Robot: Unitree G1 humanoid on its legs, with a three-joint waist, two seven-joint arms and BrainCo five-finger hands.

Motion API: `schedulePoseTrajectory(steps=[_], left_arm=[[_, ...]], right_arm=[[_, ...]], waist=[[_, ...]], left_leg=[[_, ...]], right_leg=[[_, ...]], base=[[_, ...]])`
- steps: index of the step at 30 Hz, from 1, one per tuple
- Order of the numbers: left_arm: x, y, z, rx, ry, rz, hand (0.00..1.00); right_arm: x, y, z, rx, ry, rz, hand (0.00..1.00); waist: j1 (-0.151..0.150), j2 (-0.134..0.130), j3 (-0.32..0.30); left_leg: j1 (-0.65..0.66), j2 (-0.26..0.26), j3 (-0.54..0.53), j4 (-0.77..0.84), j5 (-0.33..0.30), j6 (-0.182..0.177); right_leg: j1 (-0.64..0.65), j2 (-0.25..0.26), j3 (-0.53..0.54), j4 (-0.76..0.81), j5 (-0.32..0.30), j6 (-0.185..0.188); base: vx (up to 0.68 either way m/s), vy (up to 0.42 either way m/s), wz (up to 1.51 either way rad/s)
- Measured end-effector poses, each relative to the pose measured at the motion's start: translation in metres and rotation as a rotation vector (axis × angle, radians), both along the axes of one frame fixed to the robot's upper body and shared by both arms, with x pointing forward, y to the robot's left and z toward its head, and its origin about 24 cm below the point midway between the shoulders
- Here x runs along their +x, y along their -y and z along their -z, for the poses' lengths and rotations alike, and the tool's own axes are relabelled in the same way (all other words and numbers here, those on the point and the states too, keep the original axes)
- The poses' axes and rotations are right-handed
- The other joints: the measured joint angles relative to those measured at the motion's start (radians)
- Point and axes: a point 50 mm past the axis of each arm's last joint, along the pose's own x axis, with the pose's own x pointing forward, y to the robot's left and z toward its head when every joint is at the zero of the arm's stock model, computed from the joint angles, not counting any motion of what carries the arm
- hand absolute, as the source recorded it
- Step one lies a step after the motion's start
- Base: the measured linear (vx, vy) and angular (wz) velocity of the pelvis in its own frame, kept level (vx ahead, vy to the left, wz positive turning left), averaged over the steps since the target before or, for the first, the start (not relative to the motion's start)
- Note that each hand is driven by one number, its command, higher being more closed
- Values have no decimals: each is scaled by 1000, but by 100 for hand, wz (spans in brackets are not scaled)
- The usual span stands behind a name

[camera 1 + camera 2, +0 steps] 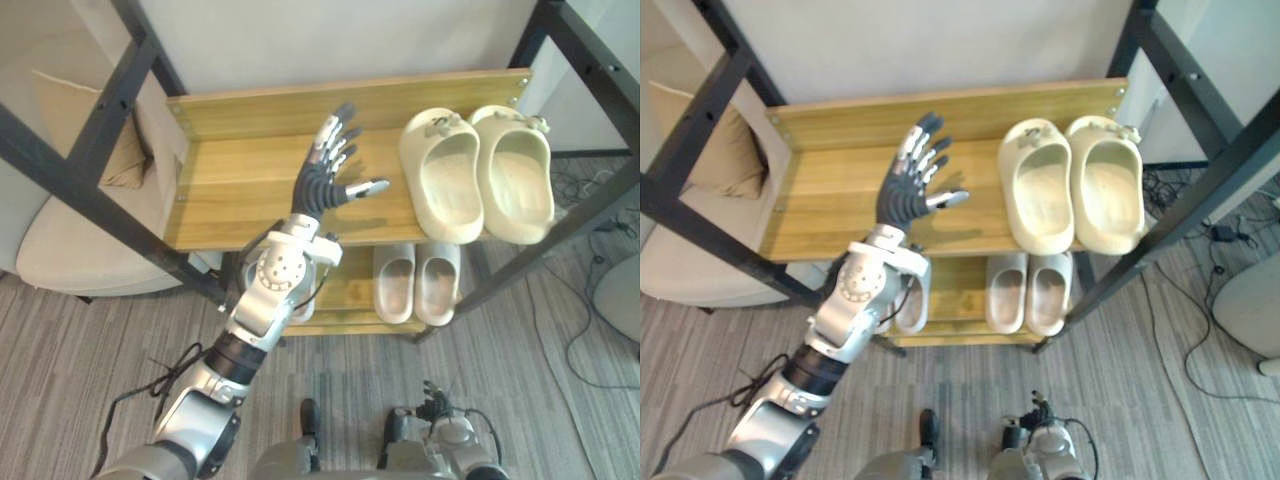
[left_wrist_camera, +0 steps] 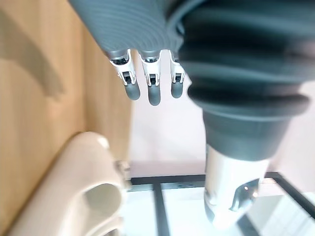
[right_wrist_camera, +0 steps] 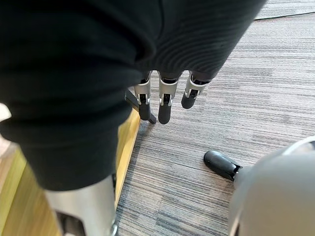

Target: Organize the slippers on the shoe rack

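Left hand: left hand (image 1: 320,185) is held wide over the top shelf (image 1: 230,185), fingers spread and straight, thumb out toward the slippers, holding nothing
Right hand: right hand (image 3: 166,96) hangs low over the floor (image 3: 221,113) by the rack's foot, fingers relaxed and straight, nothing in it
Cream slippers: cream slippers (image 1: 445,180) lie on the right end of the top shelf, side by side and touching, reaching the front edge, near the thumb but apart from it
Lower shelf: lower shelf (image 1: 350,295) holds a pale pair (image 1: 395,285) below the cream ones; another pale slipper (image 1: 912,305) is partly hidden behind the forearm
Step, my read: squaring up the cream pair, or the hand is done with it — can't tell which
Doing it well: push with flat fingers along the near slipper's side so both slide together; keep the thumb out of the opening
Watch: cream pair sits close to the front edge — push toward the back, not outward
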Motion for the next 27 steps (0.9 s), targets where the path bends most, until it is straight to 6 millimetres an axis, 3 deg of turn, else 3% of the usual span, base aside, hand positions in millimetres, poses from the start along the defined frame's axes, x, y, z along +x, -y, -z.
schedulePoseTrajectory(steps=[6,12,22,27], left_arm=[[-22,-6,5,-43,10,56,0],[-55,8,22,-73,-28,229,0],[-78,11,78,-69,-255,308,0],[-84,5,131,-9,-482,258,0]], right_arm=[[-3,0,2,0,-13,-3,0],[-14,1,7,-3,-51,-3,0],[-17,8,8,-30,-70,-32,0],[-11,5,6,-30,-55,-43,0]], waist=[[12,2,-18],[38,8,-60],[54,18,-89],[56,17,-90]], left_leg=[[-2,-1,-9,0,0,-1],[2,-3,-23,0,-1,-2],[15,-2,-26,0,0,-2],[22,-2,-37,0,0,-2]], right_leg=[[3,1,-6,0,-3,-1],[14,1,-17,0,-13,-1],[28,5,-28,0,-14,-1],[38,7,-36,-1,-16,-1]], base=[[13,13,4],[14,8,7],[0,0,0],[-12,12,5]])
